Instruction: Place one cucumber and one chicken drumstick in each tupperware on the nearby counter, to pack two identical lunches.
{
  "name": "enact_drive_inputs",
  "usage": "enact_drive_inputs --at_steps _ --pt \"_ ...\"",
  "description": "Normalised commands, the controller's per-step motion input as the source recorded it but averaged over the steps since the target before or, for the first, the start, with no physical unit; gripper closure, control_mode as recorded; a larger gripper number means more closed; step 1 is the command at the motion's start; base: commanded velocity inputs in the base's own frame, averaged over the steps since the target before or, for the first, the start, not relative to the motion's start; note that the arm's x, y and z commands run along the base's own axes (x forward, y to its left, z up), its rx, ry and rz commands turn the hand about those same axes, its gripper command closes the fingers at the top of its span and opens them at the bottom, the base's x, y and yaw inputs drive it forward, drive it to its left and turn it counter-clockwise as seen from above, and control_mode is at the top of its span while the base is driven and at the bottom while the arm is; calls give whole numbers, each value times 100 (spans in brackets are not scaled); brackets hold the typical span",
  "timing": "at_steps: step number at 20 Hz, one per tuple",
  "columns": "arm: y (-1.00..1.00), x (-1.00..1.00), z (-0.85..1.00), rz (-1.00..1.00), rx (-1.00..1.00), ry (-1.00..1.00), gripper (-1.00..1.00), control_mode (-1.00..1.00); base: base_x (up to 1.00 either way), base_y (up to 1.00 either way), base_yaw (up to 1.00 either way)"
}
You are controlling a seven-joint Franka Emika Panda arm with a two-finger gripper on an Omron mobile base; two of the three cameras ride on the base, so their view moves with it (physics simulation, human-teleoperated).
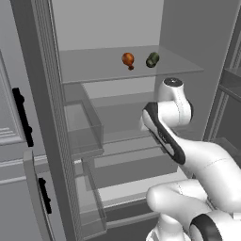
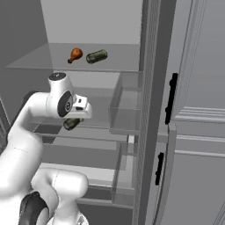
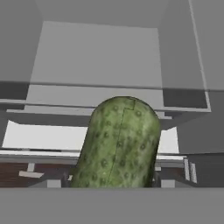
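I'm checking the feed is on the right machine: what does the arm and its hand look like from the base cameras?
The arm is glossy white, built of rounded, tube-like segments with dark joint bands: a black stripe runs along the forearm link, and a dark ring sits at the lower joint. A round grey cap tops the wrist. The hand hangs from a boxy white block with a dark circular side disc. No cables visible.

1. A knobbly green cucumber (image 3: 119, 144) stands right in front of me, rising from the bottom of my view, its rounded end up.
2. Behind it run grey fridge shelves (image 3: 96, 94) and a pale back wall (image 3: 96, 48).
3. A white ledge (image 3: 43, 136) crosses behind the cucumber.
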Motion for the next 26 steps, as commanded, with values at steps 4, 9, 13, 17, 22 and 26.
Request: enact_drive_inputs --at_steps 4,9,13,17,22,26 --pt "0 -98 0 1 6 0 100 -100 0 0 0" --pt "0 -70 0 0 1 1 100 -100 0 0 0" --pt "0 -49 0 0 0 3 100 100 -22 0 0" --pt "0 0 0 0 0 0 100 100 -100 0 0" --pt "0 0 0 0 0 0 100 100 -100 17 8" --pt "0 0 0 0 0 0 100 100 -100 53 44"
